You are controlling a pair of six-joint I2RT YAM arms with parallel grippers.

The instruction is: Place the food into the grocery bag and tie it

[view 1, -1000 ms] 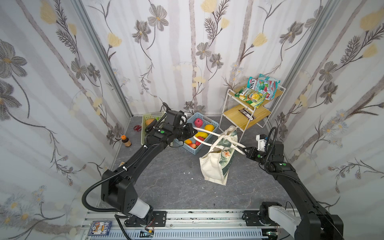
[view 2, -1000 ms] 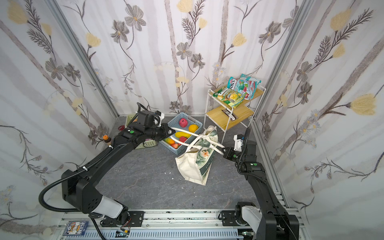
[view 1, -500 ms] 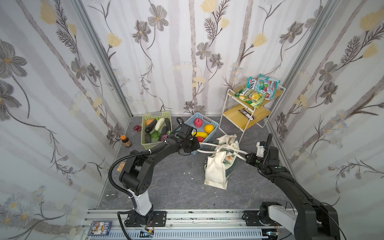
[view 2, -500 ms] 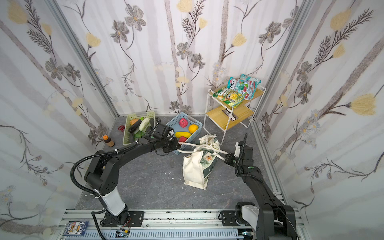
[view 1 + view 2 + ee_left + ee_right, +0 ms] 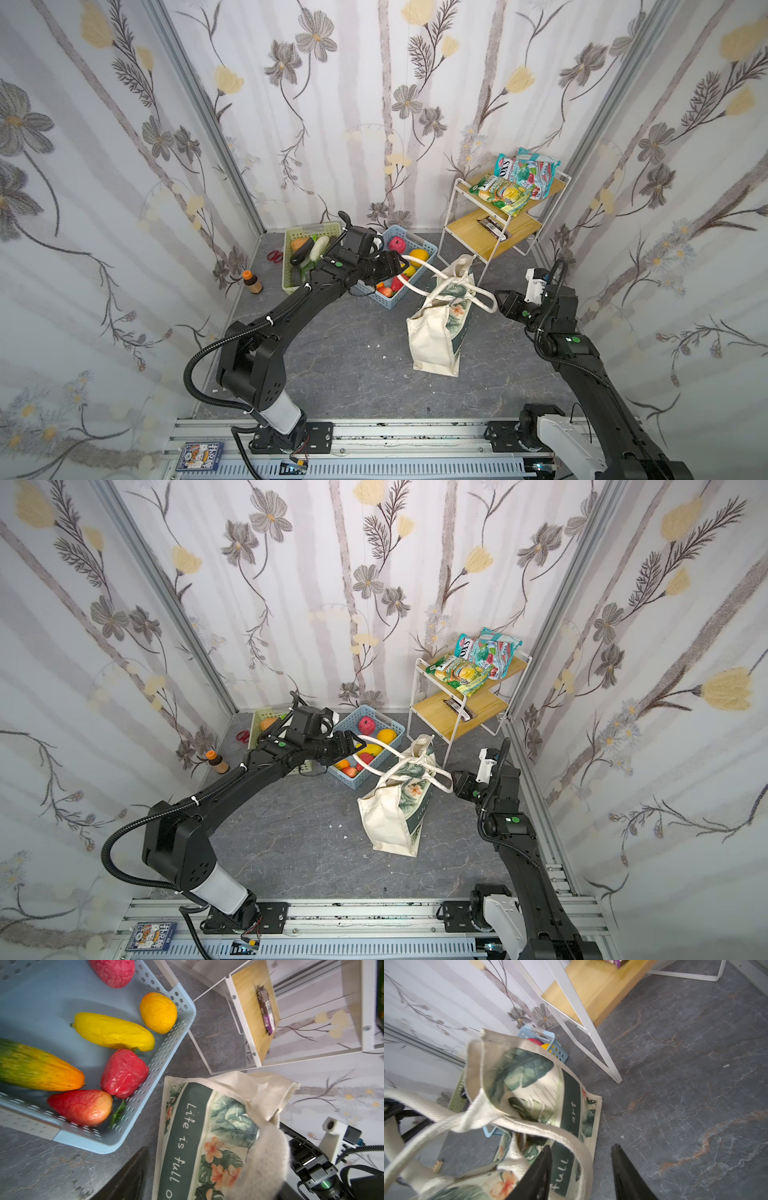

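Observation:
The grocery bag point(image 5: 434, 332) point(image 5: 388, 812) stands on the grey floor, its green printed side point(image 5: 182, 1136) toward the right arm. Its cream handles point(image 5: 446, 1120) cross above its mouth and stretch out to both sides. My left gripper point(image 5: 394, 266) point(image 5: 347, 742) is open over the blue basket point(image 5: 428, 249) of toy fruit, with one handle loop lying slack at its fingers. My right gripper point(image 5: 581, 1147) point(image 5: 500, 302) is open, and the other handle loop point(image 5: 571, 1142) runs loose between its fingers point(image 5: 542, 1167). What is inside the bag is hidden.
A green basket point(image 5: 289, 249) of vegetables stands behind the left arm. A white two-shelf rack point(image 5: 503, 232) at the back right holds snack packets point(image 5: 515, 183) and a dark bar point(image 5: 266, 1009). A small bottle point(image 5: 252, 282) and red scissors point(image 5: 274, 256) lie by the left wall.
Both grippers were shut on the bag's handles and pulling them taut. Both have now opened, and the handles hang slack. The bag has settled on the floor.

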